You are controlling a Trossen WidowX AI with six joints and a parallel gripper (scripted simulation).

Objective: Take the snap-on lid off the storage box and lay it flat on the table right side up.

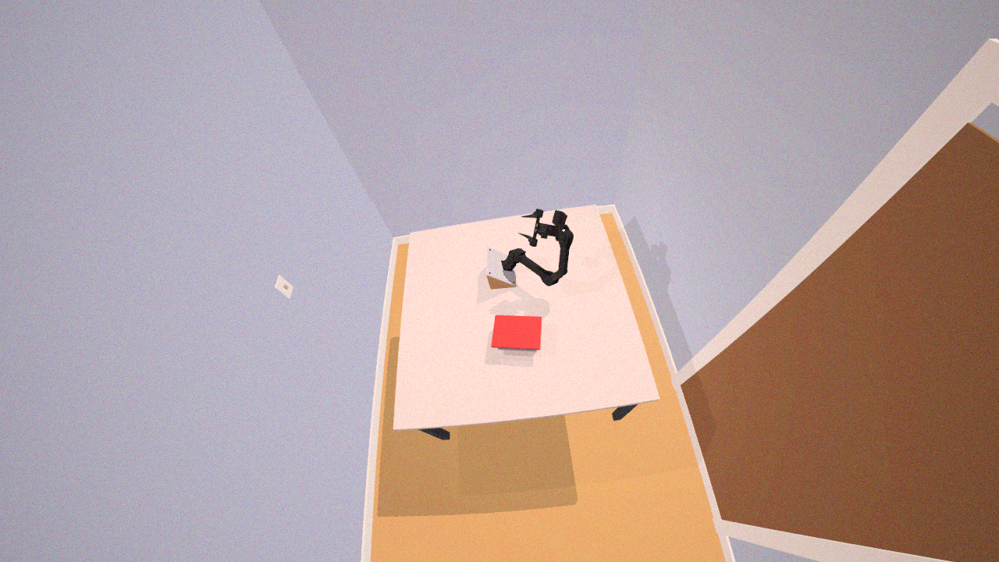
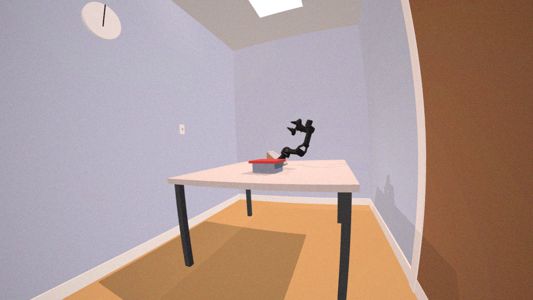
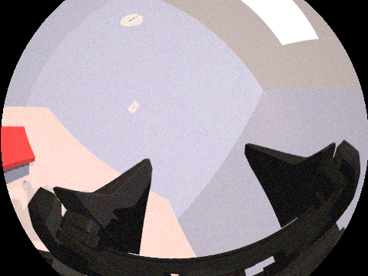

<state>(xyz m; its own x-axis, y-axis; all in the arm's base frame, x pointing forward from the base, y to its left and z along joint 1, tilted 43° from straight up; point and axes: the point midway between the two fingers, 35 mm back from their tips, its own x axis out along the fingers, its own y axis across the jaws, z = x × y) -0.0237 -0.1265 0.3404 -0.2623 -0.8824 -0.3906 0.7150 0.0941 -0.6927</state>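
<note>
The red lid [image 1: 517, 332] [image 2: 266, 161] [image 3: 15, 146] sits right side up on top of the storage box, covering it and overhanging its sides. The blue-grey storage box [image 2: 262, 167] [image 3: 16, 173] stands on the table [image 1: 446, 391] [image 2: 223, 178]; in the top view it is mostly hidden under the lid. My gripper [image 1: 520, 225] [image 2: 288, 125] [image 3: 198, 152] is open and empty, with its fingers wide apart. It is raised high above the table, well away from the box and lid, and points sideways.
The arm's base stands on a light mounting plate [image 1: 495, 264] with a brown wedge [image 1: 499, 283] behind the box as seen from the exterior view. The arm [image 1: 564, 258] [image 2: 307, 139] bends up over the table. Walls stand around the table, and a brown door [image 1: 872, 349] is at the right.
</note>
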